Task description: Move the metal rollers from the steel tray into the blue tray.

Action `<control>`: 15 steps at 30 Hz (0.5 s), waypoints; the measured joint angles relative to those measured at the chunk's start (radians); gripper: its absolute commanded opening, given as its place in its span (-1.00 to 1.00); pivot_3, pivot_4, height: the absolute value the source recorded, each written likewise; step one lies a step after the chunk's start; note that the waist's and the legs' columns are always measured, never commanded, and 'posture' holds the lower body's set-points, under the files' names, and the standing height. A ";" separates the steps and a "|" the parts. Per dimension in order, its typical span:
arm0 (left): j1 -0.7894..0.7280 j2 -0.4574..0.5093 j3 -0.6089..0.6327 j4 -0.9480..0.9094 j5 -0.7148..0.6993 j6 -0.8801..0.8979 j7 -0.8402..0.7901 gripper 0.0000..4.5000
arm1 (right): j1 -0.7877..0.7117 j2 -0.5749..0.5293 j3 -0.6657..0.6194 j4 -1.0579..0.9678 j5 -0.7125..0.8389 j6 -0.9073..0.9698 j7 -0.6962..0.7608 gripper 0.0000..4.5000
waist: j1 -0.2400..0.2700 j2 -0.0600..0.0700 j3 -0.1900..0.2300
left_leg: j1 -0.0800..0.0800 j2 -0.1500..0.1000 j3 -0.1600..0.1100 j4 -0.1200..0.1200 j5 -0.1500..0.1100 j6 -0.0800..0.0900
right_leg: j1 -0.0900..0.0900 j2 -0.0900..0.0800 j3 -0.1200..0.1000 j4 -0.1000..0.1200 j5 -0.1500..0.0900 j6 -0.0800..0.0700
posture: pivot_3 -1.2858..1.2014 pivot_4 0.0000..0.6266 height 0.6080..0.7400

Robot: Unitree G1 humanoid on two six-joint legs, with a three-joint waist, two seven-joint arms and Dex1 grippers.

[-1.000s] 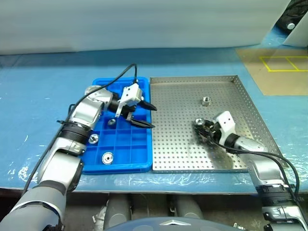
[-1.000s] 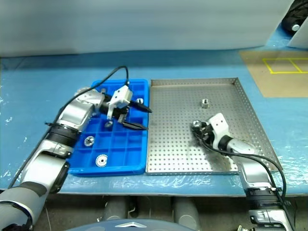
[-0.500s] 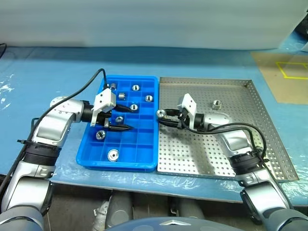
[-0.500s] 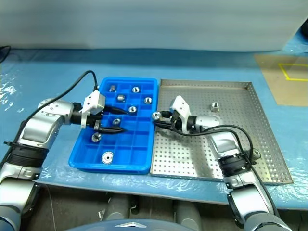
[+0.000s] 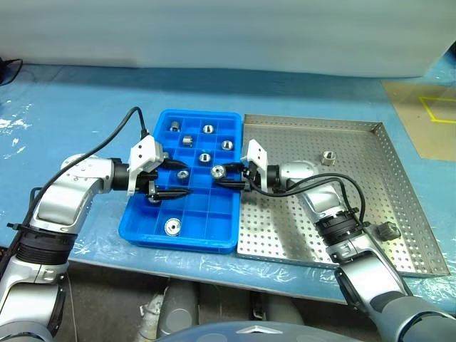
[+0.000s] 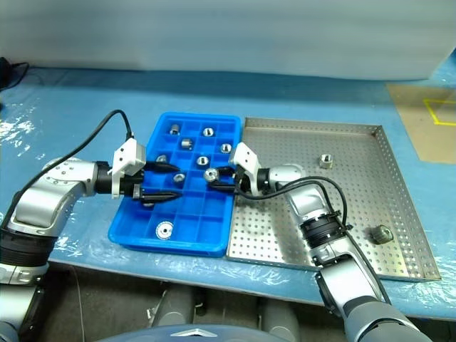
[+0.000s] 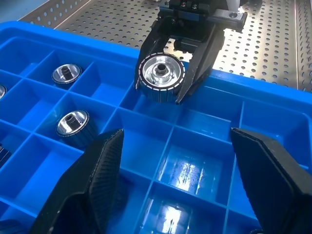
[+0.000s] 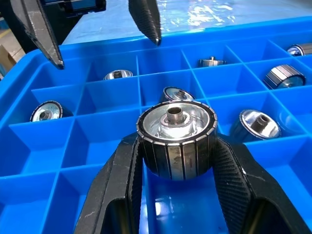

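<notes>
We are losing the lower face of the held roller (image 8: 176, 138) behind the two black fingers (image 8: 119, 180) of the right gripper (image 8: 178, 161), which are clamping its sides. We are finding the far corner of the blue tray (image 8: 87, 161) running off the edge of the right wrist view, cutting through one roller (image 8: 303, 48). In the head views, the left gripper (image 5: 174, 179), fingers apart, is covering part of a roller (image 5: 151, 199) beneath it. We are unable to identify the small dark object (image 6: 380, 234) lying near the steel tray's (image 6: 420, 246) right rim.
</notes>
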 measured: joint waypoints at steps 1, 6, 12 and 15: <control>0.000 0.000 0.000 0.000 0.000 -0.001 0.000 0.64 | 0.000 0.000 0.000 0.000 -0.004 -0.007 -0.002 0.16 | 0.000 0.000 0.000 | 0.000 0.000 0.000 0.000 0.000 0.000 | 0.000 0.000 0.000 0.000 0.000 0.000 | 0.14 -0.52 1.00; -0.020 0.000 -0.009 0.009 0.000 -0.005 -0.001 0.64 | 0.000 0.007 -0.004 0.013 -0.011 -0.004 -0.030 0.44 | -0.002 0.000 0.000 | 0.000 0.000 0.000 0.000 0.001 -0.001 | 0.000 0.000 0.000 0.000 0.000 0.000 | 0.11 -0.52 1.00; -0.070 -0.021 -0.042 0.051 0.002 -0.021 -0.016 0.64 | 0.005 -0.007 -0.046 0.003 -0.009 0.010 -0.061 0.44 | -0.003 0.000 0.000 | 0.000 0.000 0.000 0.000 0.001 -0.002 | 0.000 0.000 0.000 0.000 0.000 0.000 | 0.05 -0.52 1.00; -0.112 -0.048 -0.066 0.081 0.003 -0.038 -0.031 0.64 | 0.020 -0.021 -0.075 -0.026 0.000 0.034 -0.080 0.44 | -0.004 0.000 0.000 | 0.000 0.000 0.000 0.000 0.001 -0.002 | 0.000 0.000 0.000 0.001 0.000 0.000 | 0.02 -0.52 1.00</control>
